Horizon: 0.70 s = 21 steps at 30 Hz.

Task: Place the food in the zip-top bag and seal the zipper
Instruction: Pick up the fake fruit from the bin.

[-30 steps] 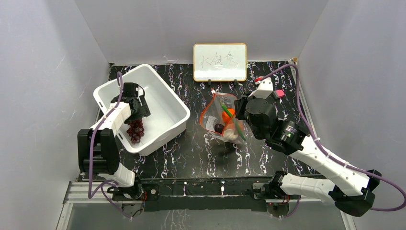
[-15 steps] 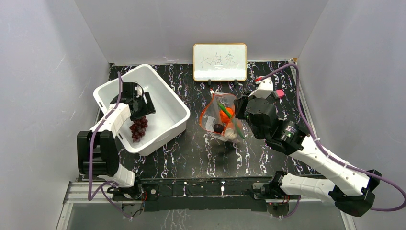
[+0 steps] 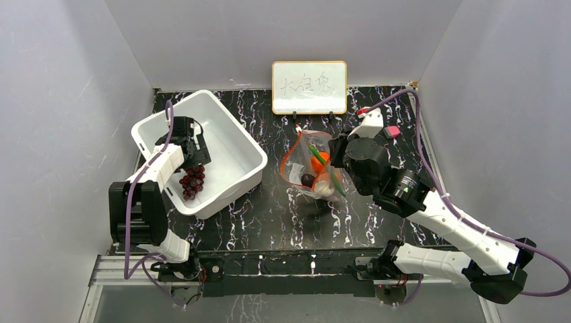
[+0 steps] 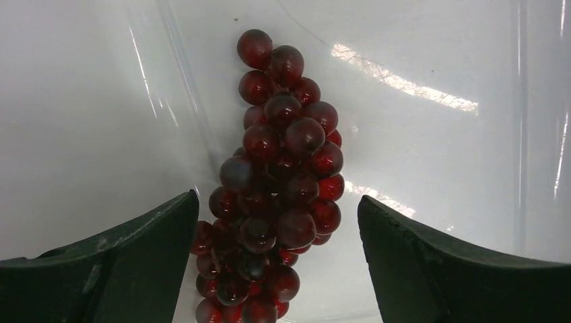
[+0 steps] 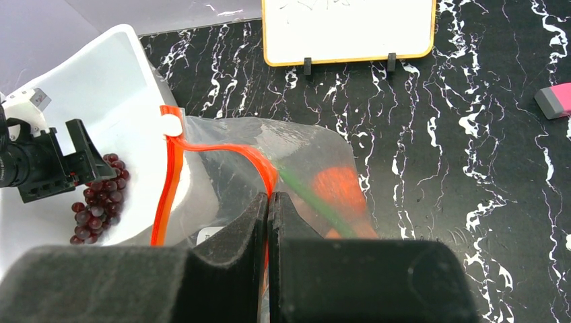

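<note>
A dark red grape bunch [image 3: 191,182] [image 4: 283,182] lies on the floor of the white bin [image 3: 229,151]. My left gripper [image 3: 192,167] [image 4: 277,198] hangs over it, open, one finger on each side of the bunch, with a gap on the right. The clear zip-top bag [image 3: 310,165] [image 5: 222,195] stands mid-table with its mouth open towards the bin. Inside it are an orange piece [image 3: 322,159] [image 5: 340,188], a dark piece [image 3: 308,179] and a whitish piece [image 3: 324,190]. My right gripper [image 3: 334,156] [image 5: 271,196] is shut on the red-orange zipper [image 5: 229,149] at the bag's right edge.
A small whiteboard [image 3: 309,86] stands at the back of the black marbled table. A pink eraser [image 3: 392,131] [image 5: 555,99] lies behind the right arm. The bin's walls stand around the left gripper, and grey walls enclose the table.
My left gripper swung slightly right over the grapes, then back, and its jaws stand wider. The grapes stayed in the bin. The right gripper and the bag have not moved.
</note>
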Each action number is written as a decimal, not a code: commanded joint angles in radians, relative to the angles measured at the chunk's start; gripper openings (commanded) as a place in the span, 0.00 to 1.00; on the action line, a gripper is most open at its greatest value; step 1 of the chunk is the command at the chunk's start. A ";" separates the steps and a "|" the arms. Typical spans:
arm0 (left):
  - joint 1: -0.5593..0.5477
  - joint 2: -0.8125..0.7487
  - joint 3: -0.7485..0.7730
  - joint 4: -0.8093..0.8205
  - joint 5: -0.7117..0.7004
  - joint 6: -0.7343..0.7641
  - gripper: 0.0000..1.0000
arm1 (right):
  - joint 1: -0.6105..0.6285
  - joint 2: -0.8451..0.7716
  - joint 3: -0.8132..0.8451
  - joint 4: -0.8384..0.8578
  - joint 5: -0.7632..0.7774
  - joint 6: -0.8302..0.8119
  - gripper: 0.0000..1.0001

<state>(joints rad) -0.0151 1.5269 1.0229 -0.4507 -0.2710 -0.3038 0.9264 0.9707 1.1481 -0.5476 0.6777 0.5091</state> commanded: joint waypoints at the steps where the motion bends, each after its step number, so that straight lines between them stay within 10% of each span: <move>1: 0.004 0.038 0.019 -0.013 -0.023 0.015 0.86 | -0.004 -0.007 0.016 0.080 0.008 -0.012 0.00; 10: 0.003 0.136 0.021 0.012 0.061 0.026 0.77 | -0.003 -0.016 0.010 0.081 0.024 -0.017 0.00; 21: 0.003 0.041 0.064 0.034 0.289 0.043 0.40 | -0.003 -0.009 0.001 0.074 -0.011 0.026 0.00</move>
<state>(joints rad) -0.0147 1.6691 1.0405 -0.4187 -0.0998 -0.2646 0.9264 0.9707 1.1481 -0.5415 0.6724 0.5041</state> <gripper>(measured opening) 0.452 0.009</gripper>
